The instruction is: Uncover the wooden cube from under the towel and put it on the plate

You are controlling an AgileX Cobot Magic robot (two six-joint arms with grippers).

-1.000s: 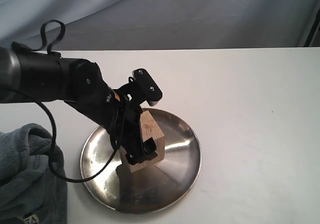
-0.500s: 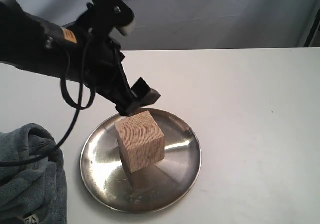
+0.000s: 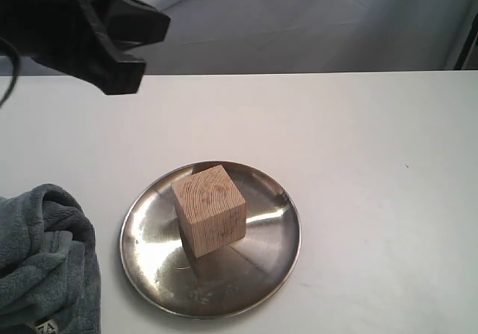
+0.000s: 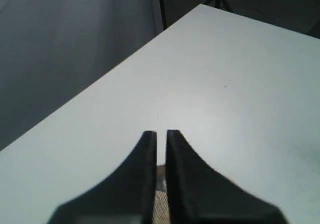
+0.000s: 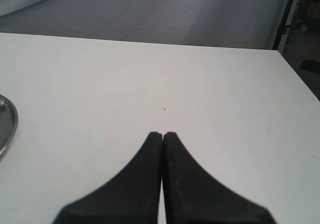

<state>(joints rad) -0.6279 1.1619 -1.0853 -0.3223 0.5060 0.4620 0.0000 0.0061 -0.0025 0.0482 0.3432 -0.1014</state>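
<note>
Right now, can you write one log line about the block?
wooden cube: resting on plate, uncovered | towel: bunched beside plate | left fingers: shut, empty, raised | right fingers: shut, empty

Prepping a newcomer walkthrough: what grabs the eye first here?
The cube stands on the plate, lower middle of the exterior view, with nothing gripping it. The towel lies bunched at that view's lower left, off the plate. The left gripper hangs high at upper left, jaws almost together, empty.
</note>
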